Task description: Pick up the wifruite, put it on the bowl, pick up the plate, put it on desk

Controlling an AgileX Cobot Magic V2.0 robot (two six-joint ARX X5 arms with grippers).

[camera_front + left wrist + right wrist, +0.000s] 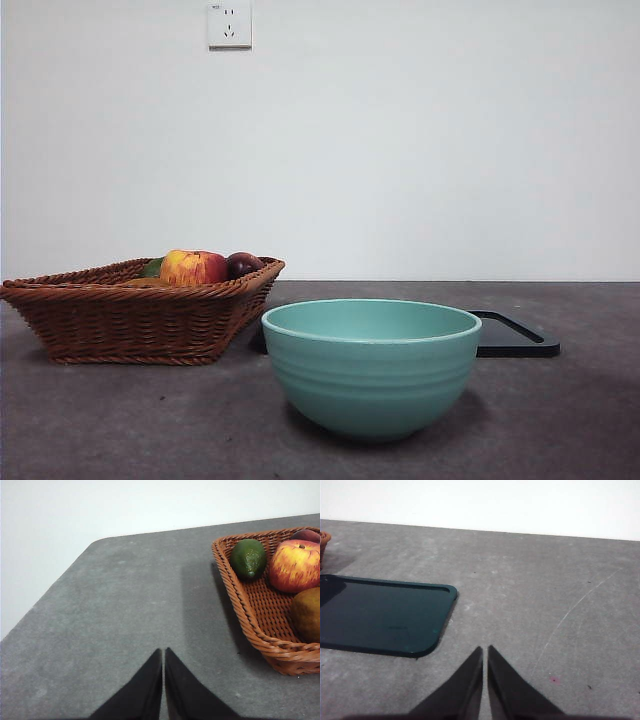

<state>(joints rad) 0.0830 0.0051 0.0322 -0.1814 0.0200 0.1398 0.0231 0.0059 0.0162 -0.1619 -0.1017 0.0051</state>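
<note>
The wifruite (pixel 306 614), dull golden-brown, lies in the wicker basket (pixel 250 610) beside a red-yellow apple (pixel 295 565). The teal bowl (pixel 371 366) stands empty on the dark grey desk (pixel 120 420), near and central in the front view. Behind it and to its right lies a flat black rectangular plate (pixel 520 345), also seen from the right wrist (pixel 380 615). My left gripper (pixel 163 654) is shut above bare desk, short of the basket. My right gripper (pixel 485 651) is shut above the desk (pixel 545 590) beside the plate's corner. Neither arm shows in the front view.
The basket (pixel 130 320) sits left of the bowl and also holds a green avocado (pixel 248 558) and a dark purple fruit (pixel 243 264). The desk's rounded far corner and edge (pixel 95 542) meet a white wall with a socket (pixel 229 24).
</note>
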